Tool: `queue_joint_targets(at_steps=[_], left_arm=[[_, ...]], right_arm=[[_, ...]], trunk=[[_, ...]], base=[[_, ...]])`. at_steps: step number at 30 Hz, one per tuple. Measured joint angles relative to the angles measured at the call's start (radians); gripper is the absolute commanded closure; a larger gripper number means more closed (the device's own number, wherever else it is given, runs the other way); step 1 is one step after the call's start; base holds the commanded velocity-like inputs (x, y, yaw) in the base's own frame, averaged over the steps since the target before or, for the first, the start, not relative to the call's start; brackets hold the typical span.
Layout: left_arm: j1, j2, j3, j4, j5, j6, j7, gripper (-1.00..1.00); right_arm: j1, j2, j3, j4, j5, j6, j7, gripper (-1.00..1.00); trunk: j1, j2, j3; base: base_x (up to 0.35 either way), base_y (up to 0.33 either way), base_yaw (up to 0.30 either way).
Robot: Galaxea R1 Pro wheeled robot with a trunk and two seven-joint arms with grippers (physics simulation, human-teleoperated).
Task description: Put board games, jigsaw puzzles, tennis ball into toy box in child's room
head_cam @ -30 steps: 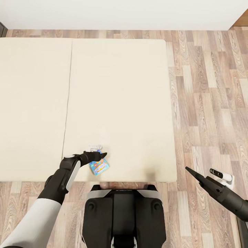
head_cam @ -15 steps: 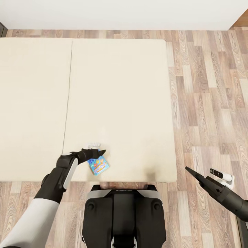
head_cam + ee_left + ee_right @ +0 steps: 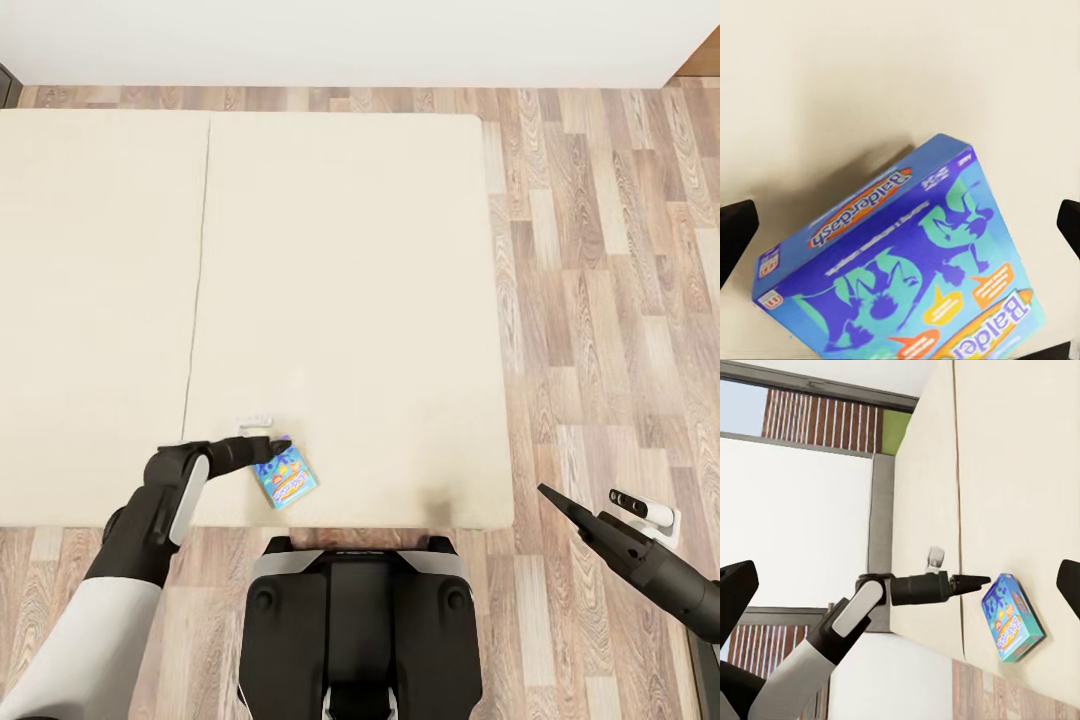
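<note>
One board game [image 3: 287, 478], a small blue box with cartoon print, lies flat on the beige bed [image 3: 350, 280] near its front edge. My left gripper [image 3: 273, 447] hovers at the box's far left corner, open. In the left wrist view the board game [image 3: 900, 262] sits between the wide-apart fingertips [image 3: 735, 232], untouched. My right gripper [image 3: 552, 497] hangs open over the floor to the right of the bed, holding nothing. From its wrist view I see the board game [image 3: 1012, 617] on the bed [image 3: 1020, 472] and the left gripper [image 3: 971, 580] pointing at it.
Wood-plank floor [image 3: 610, 300] runs along the bed's right side and front. A seam [image 3: 195, 300] divides the mattress into two parts. A white wall [image 3: 350, 40] closes the far side. A window [image 3: 795, 510] shows beyond the bed in the right wrist view.
My left arm has drawn back to the left, so the gripper covers less of the board game and more of the box shows. The box and right arm stay put.
</note>
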Motion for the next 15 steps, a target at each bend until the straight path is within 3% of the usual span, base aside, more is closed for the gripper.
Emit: queue_joint_targets(at_steps=[15], left_arm=[[0.012, 0.0, 0.016, -0.001, 0.001, 0.116, -0.001, -1.0]], right_arm=[[0.0, 0.0, 0.0, 0.0, -0.001, 0.0, 0.0, -1.0]], trunk=[[0.0, 0.0, 0.0]], base=[[0.0, 0.0, 0.0]])
